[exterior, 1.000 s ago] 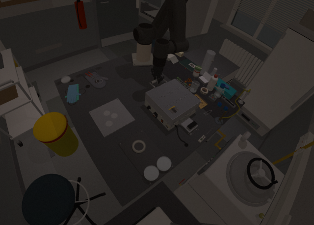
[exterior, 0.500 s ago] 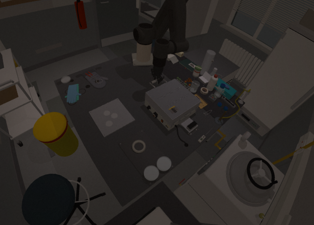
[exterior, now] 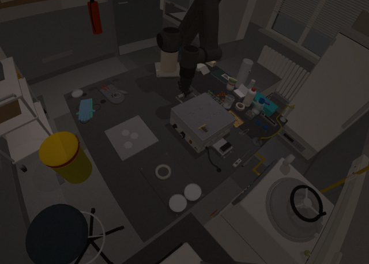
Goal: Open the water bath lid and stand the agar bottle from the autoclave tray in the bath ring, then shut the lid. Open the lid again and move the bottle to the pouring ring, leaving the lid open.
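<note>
The agar bottle is not visible anywhere in the dim scene. The water bath (exterior: 203,118) is a grey box at the bench centre, and its lid lies flat and closed on top. My gripper (exterior: 184,93) reaches down at the lid's far left edge, where a small handle sits. Its fingers are closed on the lid handle. The pouring ring (exterior: 163,171) is a pale ring on the dark mat in front of the bath. The light tray (exterior: 131,137) left of the bath carries three round marks and no bottle that I can see.
The autoclave (exterior: 293,209) with its black wheel fills the near right corner. A yellow bin (exterior: 64,157) and a stool (exterior: 58,234) stand near left. Bottles, a beaker and tape (exterior: 244,97) crowd the bench right of the bath. Two white dishes (exterior: 184,197) lie near the ring.
</note>
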You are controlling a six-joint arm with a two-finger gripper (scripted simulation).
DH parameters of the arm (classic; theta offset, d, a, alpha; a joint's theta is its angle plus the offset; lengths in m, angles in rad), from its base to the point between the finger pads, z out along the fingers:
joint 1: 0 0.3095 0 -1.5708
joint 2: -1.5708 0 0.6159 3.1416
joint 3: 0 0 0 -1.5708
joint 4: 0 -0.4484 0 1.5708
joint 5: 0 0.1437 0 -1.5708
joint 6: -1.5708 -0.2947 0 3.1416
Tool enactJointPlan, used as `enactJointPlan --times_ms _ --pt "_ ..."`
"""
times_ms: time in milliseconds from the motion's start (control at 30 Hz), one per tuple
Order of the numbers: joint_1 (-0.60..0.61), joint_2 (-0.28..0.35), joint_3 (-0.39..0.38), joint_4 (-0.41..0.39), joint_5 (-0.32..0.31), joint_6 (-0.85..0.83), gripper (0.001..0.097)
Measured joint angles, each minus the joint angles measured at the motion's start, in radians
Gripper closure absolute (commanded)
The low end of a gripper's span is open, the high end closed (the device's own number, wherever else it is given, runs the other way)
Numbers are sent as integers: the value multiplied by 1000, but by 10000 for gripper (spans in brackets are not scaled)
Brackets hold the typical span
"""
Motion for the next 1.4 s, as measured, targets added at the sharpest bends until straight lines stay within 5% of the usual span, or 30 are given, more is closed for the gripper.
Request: enactJointPlan --times_ms 233,1400 --pt "0 0 0 0 0 0 901" --pt "0 -1 1 0 -3 0 901"
